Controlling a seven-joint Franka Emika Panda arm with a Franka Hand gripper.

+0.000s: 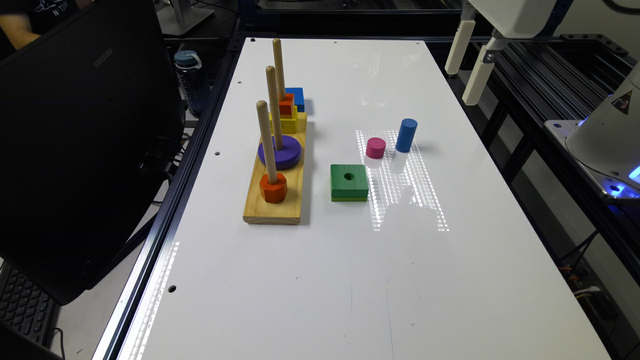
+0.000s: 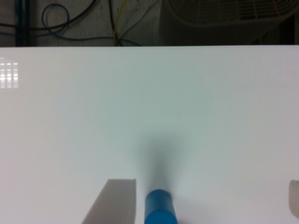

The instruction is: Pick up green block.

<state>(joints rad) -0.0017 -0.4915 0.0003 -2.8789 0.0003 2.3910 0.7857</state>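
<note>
The green block (image 1: 349,182) lies flat on the white table (image 1: 350,280) near its middle, a square with a round centre hole. It sits just to the exterior view's right of the wooden peg board (image 1: 275,200). My gripper (image 1: 460,86) hangs high over the table's far right edge, well away from the block. In the wrist view the gripper (image 2: 208,186) is open wide with nothing between its fingers (image 2: 114,203), and a blue cylinder (image 2: 160,209) stands below it.
A pink cylinder (image 1: 375,148) and the blue cylinder (image 1: 406,135) stand just beyond the green block. The peg board holds three pegs with orange, purple and yellow pieces; a blue square block (image 1: 296,97) lies behind it. A dark monitor (image 1: 85,150) stands off the table's left edge.
</note>
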